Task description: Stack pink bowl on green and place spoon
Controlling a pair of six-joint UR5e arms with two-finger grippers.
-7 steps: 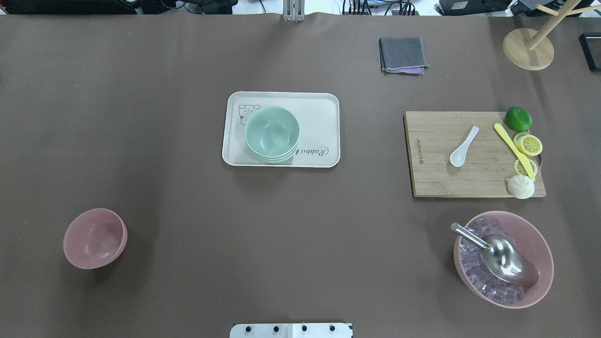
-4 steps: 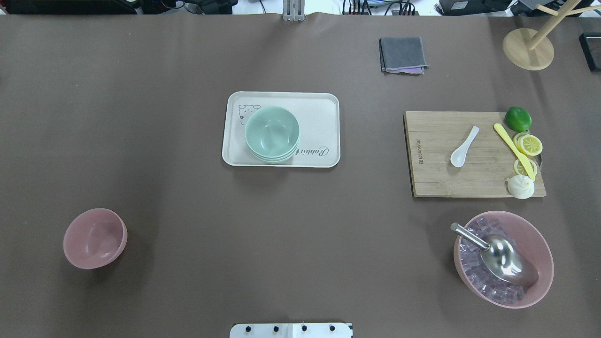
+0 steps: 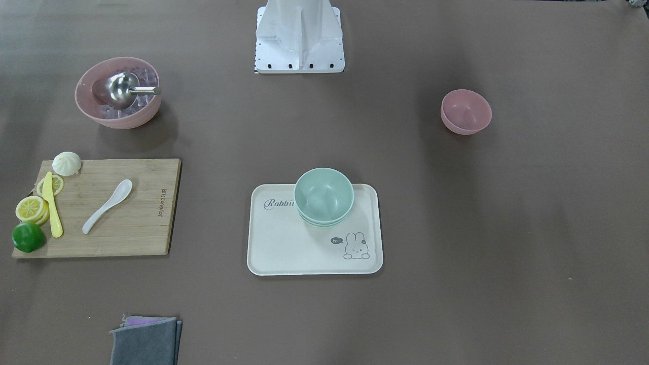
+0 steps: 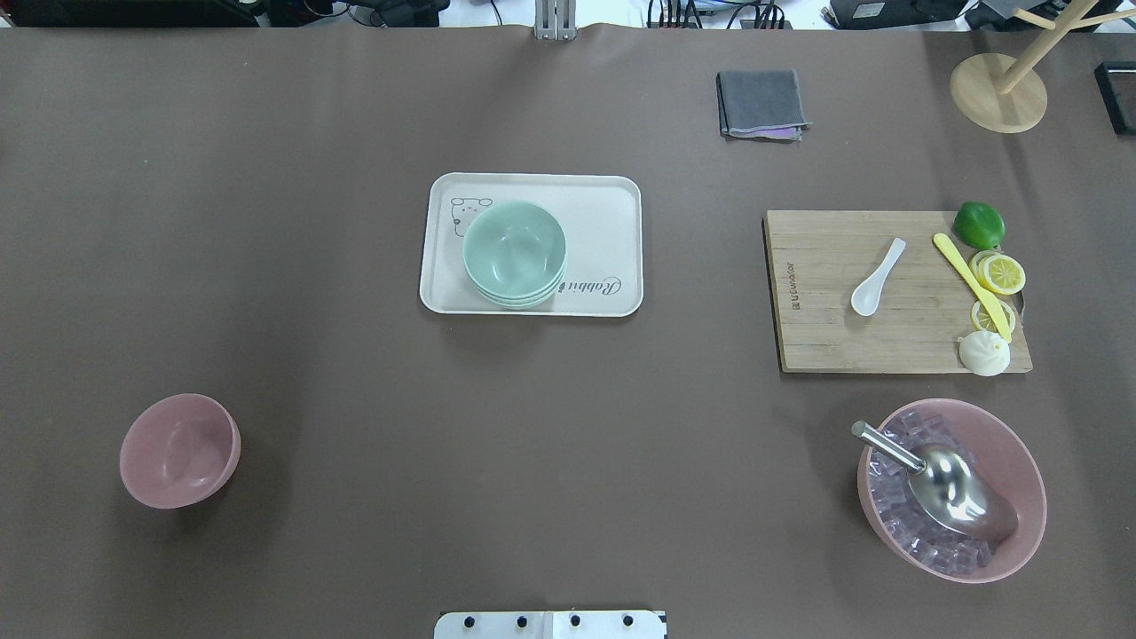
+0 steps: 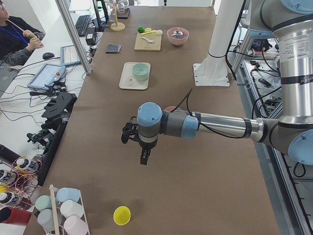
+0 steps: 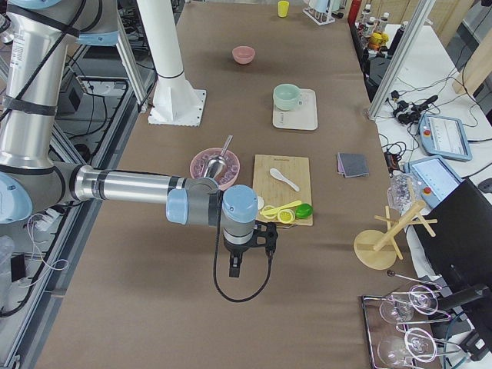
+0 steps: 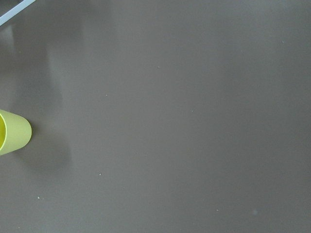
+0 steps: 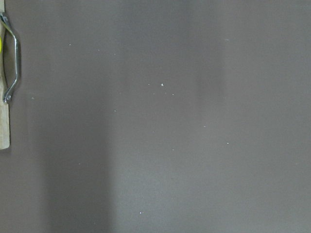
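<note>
The small pink bowl (image 4: 180,451) stands empty on the table at the near left; it also shows in the front view (image 3: 466,111). A stack of green bowls (image 4: 515,253) sits on a cream tray (image 4: 612,191) at the table's middle. The white spoon (image 4: 877,277) lies on a wooden cutting board (image 4: 816,337) at the right. My left gripper (image 5: 144,159) shows only in the exterior left view, above the table's left part, far from the bowl. My right gripper (image 6: 234,269) shows only in the exterior right view, past the cutting board. I cannot tell whether either is open or shut.
A large pink bowl (image 4: 1021,453) with ice cubes and a metal scoop stands near right. Lemon slices, a lime, a yellow knife and a bun are on the board's right edge. A grey cloth (image 4: 761,103) and wooden stand (image 4: 997,93) lie far right. A yellow cup (image 7: 14,132) sits under the left wrist.
</note>
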